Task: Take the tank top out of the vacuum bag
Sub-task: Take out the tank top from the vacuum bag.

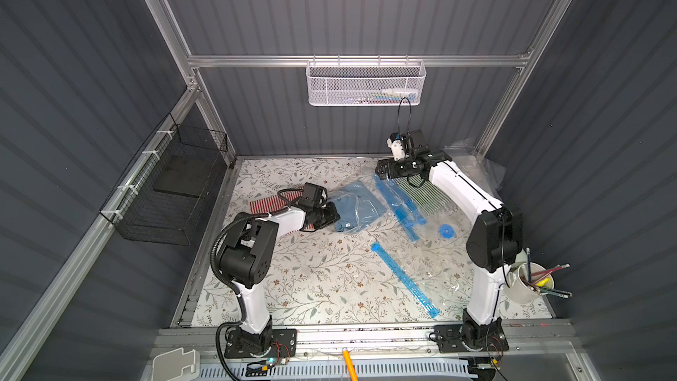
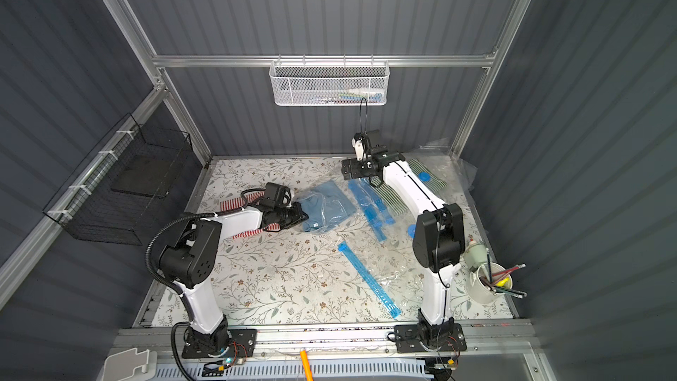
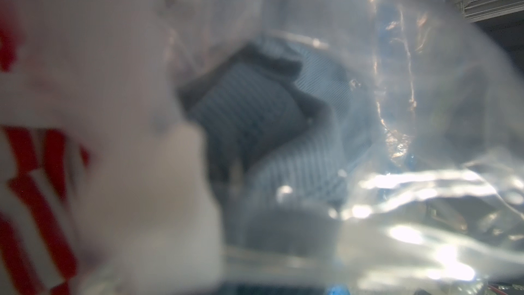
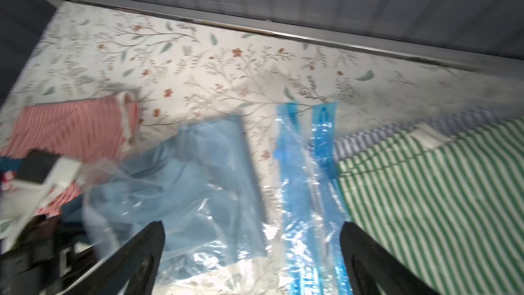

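Observation:
The light blue tank top (image 1: 357, 205) (image 2: 324, 207) lies folded mid-table inside a clear vacuum bag (image 4: 107, 177). It shows through the plastic in both wrist views (image 3: 312, 143) (image 4: 204, 171). My left gripper (image 1: 334, 214) (image 2: 303, 216) is shut at the tank top's left edge. Crumpled plastic (image 3: 425, 109) covers its camera, so I cannot tell whether it pinches fabric or bag. My right gripper (image 1: 381, 170) (image 4: 251, 225) hangs open and holding nothing, above the bag's right end beside the blue zip strips (image 1: 397, 203).
A red-striped garment (image 1: 263, 203) lies under the left arm. A green-striped garment (image 1: 425, 192) sits in another bag at back right. A flat bag with a blue zip (image 1: 403, 280) lies in front. A cup of pencils (image 1: 531, 284) stands front right, a black wire basket (image 1: 172, 185) hangs left.

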Motion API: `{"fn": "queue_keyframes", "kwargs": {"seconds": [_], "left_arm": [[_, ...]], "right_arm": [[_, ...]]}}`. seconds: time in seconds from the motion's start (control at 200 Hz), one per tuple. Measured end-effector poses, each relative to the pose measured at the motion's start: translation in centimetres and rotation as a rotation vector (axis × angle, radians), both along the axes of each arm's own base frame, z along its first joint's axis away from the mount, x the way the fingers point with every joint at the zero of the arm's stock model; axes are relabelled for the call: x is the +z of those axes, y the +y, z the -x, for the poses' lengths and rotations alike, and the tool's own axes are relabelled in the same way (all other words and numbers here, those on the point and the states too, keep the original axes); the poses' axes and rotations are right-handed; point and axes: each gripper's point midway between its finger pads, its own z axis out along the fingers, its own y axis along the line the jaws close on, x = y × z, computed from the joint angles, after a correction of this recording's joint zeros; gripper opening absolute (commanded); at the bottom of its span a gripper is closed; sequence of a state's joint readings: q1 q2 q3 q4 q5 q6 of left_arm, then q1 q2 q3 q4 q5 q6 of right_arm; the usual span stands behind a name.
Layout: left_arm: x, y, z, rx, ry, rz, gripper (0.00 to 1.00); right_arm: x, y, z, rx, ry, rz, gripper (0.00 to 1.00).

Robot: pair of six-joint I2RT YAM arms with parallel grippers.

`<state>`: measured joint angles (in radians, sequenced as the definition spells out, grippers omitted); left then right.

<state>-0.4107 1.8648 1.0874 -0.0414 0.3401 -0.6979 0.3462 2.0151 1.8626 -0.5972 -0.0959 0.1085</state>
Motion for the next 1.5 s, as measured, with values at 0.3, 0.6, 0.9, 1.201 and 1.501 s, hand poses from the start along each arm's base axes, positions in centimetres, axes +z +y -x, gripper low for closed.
{"fn": "queue_keyframes", "kwargs": {"seconds": [0.3, 0.6, 0.9, 1.201, 1.501], "left_arm": [[0.1, -0.1, 0.0, -0.002, -0.003, 0.005, 0.00], [0.1, -0.2, 0.1, -0.009, -0.010, 0.019, 0.00], [0.3, -0.4, 0.2, -0.014, -0.011, 0.033, 0.00], [0.3, -0.5, 0.2, -0.015, -0.009, 0.041, 0.00], [0.4, -0.6, 0.2, -0.017, -0.008, 0.045, 0.00]], "right_arm": [[-7.0, -1.2, -0.6, -0.006, 0.145, 0.064, 0.88], [-11.8, -2.1, -0.7, -0.015, 0.220, 0.142, 0.86], [-13.7, -2.8, -0.7, -0.011, 0.244, 0.193, 0.58], [-14.2, -2.6, -0.7, 0.000, 0.238, 0.183, 0.02], [-13.3, -4.3, -0.2, -0.087, 0.196, 0.217, 0.00]]}}
